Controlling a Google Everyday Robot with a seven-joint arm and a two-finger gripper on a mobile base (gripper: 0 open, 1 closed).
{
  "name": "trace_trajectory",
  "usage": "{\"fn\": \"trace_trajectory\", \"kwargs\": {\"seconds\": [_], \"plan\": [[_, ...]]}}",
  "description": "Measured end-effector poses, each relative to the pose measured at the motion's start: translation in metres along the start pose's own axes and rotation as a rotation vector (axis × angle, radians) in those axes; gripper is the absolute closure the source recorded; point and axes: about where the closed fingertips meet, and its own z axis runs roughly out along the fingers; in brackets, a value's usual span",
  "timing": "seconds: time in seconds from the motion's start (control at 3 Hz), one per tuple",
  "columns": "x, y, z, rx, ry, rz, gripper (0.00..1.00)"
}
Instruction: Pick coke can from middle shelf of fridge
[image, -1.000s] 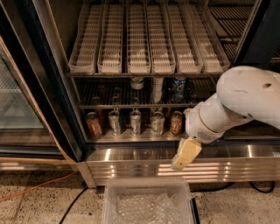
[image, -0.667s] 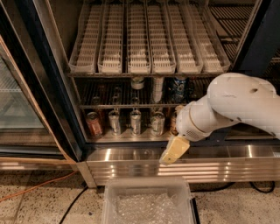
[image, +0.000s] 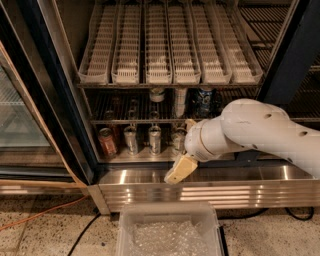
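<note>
Approach step, nothing held. White arm's gripper (image: 181, 169) low, in front of ribbed steel base panel of black-framed drinks fridge (image: 200, 192), below can rows; fingers' state: open. Small red coke can: not identifiable for sure; dull orange-red can (image: 107, 142) sits bottom-left. Dark wire middle shelf (image: 125, 120) higher up. Next: raise, reach in. Tight headroom between racks; clear plastic bin (image: 170, 232) below.
</note>
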Motion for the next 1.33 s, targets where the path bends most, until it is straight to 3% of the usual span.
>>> {"fn": "trace_trajectory", "kwargs": {"seconds": [0.33, 0.67, 1.0, 1.33], "plan": [[-0.011, -0.005, 0.020, -0.016, -0.042, -0.010, 0.00], [-0.011, -0.005, 0.020, -0.016, -0.042, -0.010, 0.00], [-0.019, -0.014, 0.039, 0.015, -0.082, 0.002, 0.00], [-0.039, -0.031, 0.072, 0.070, -0.180, 0.019, 0.00]]}}
